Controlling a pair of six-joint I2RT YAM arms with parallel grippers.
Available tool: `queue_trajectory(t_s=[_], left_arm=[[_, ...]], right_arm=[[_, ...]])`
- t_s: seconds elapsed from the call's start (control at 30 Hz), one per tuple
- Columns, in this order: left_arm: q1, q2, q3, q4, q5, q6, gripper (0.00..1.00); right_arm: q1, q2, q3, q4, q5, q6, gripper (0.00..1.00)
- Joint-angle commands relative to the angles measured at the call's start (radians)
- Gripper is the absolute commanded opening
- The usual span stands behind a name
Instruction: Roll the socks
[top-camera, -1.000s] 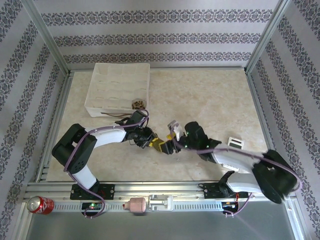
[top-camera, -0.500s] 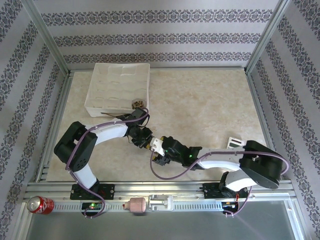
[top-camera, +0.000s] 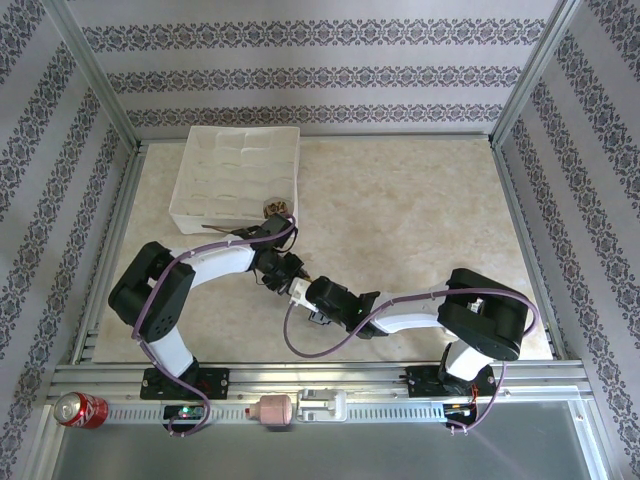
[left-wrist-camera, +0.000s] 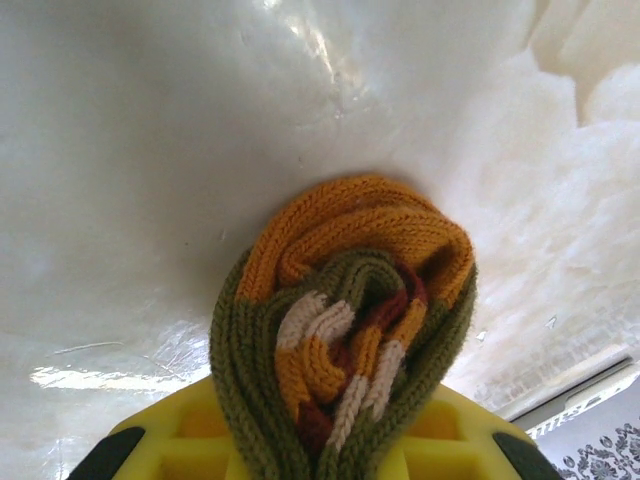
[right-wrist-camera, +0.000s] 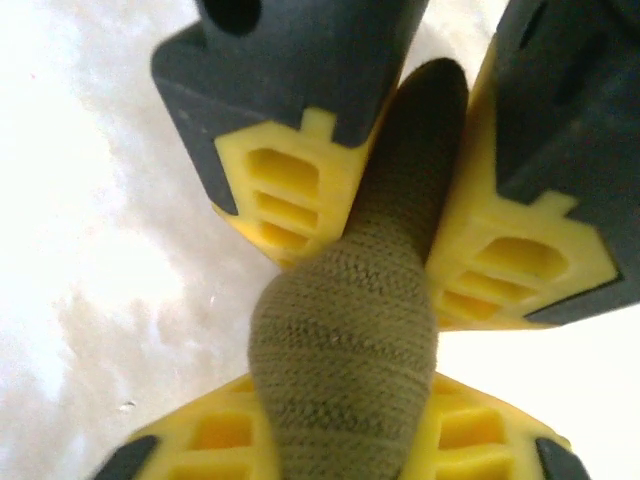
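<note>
- pale marbled table (top-camera: 420, 200), patterned walls (top-camera: 320, 60).
- olive-green sock (right-wrist-camera: 345, 330), near the table's front middle, runs lengthwise from left gripper (left-wrist-camera: 310, 450) to right gripper (right-wrist-camera: 340, 440).
- both finger pairs pinch it tight.

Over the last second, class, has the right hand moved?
Yes. The right hand slid left onto the olive-green sock, from right of the white tray to below its near-right corner.

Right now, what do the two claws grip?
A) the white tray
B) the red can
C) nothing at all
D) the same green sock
D: in the right wrist view, the green sock runs from the right claw up into the left claw, and both are shut on it.
</note>
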Motion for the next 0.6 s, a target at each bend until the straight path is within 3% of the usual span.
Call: queue_trajectory(t_s=[0.0, 0.1, 0.2, 0.4, 0.57], left_arm=[[0.01, -0.002, -0.058, -0.052, -0.026, 0.003, 0.24], [0.017, -0.013, -0.093, 0.034, -0.02, -0.02, 0.41], [0.022, -0.008, -0.106, 0.083, -0.011, -0.024, 0.49], [0.027, 0.01, -0.155, 0.243, 0.011, -0.058, 0.53], [0.027, 0.022, -0.152, 0.268, 0.012, -0.053, 0.53]], right_arm=[[-0.019, 0.022, 0.0, -0.039, -0.02, 0.032, 0.03], [-0.037, 0.02, -0.012, -0.041, -0.087, 0.075, 0.0], [-0.065, 0.021, -0.026, -0.042, -0.159, 0.127, 0.0], [-0.145, 0.01, -0.054, -0.021, -0.328, 0.224, 0.0], [-0.227, 0.024, -0.074, 0.02, -0.518, 0.307, 0.0]])
